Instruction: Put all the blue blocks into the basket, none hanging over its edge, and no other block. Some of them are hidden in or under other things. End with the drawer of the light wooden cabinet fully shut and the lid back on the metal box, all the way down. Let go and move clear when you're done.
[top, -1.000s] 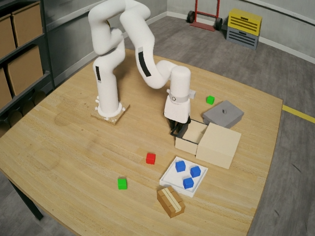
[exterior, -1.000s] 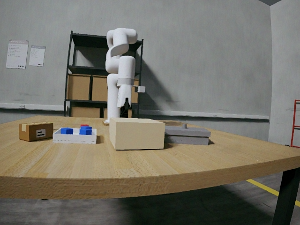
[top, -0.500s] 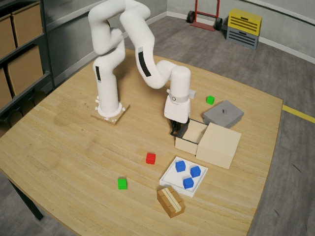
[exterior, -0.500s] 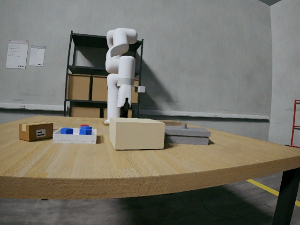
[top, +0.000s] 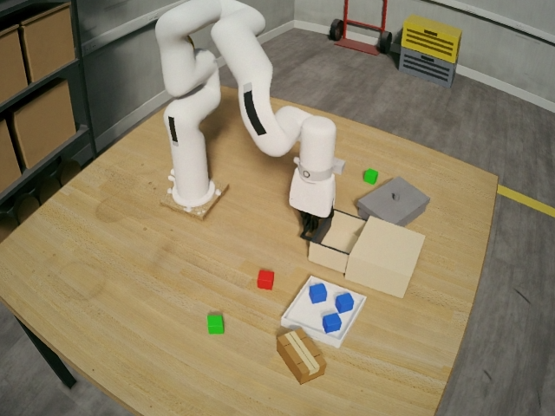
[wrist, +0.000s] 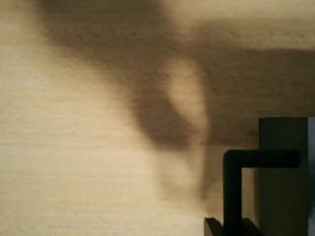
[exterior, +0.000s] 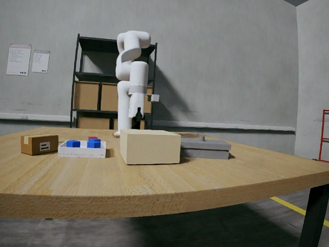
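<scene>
The light wooden cabinet has its drawer pulled open; no block shows in the visible part of its inside. My gripper stands upright at the drawer's dark front and is shut on the black drawer handle. The white basket holds three blue blocks. The grey metal box stands behind the cabinet with its lid on.
A red block and a green block lie left of the basket. Another green block lies behind the metal box. A small cardboard box sits by the basket's front corner. The arm's base stands at the back left.
</scene>
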`<state>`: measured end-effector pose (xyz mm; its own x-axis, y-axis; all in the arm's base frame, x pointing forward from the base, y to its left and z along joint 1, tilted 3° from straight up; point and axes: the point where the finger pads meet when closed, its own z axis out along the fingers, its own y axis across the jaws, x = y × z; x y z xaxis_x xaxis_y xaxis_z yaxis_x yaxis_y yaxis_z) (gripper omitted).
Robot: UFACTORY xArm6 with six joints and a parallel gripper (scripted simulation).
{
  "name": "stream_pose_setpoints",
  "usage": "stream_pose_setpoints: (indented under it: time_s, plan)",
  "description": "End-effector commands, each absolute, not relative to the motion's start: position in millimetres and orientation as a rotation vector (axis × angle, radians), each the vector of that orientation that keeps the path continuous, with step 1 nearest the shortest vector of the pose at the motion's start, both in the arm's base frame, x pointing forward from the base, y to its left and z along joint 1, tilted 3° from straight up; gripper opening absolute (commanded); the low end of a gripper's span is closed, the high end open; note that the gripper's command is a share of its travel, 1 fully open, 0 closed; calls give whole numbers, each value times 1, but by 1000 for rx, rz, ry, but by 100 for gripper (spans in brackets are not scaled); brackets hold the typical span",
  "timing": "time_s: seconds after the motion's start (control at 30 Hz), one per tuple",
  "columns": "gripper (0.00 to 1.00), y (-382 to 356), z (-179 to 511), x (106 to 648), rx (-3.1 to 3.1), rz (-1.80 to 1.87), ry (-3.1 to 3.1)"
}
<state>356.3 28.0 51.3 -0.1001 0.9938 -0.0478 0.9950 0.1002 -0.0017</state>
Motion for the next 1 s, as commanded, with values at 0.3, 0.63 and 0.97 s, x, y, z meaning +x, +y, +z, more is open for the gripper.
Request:
stream_pose_setpoints:
  time_s: [0.3, 0.63, 0.97]
  plan:
    - [0, 28, 52, 358, 2082, -47, 2303]
    - [0, 28, 52, 358, 2082, -47, 2303]
    - [0, 29, 52, 365, 2082, -47, 2303]
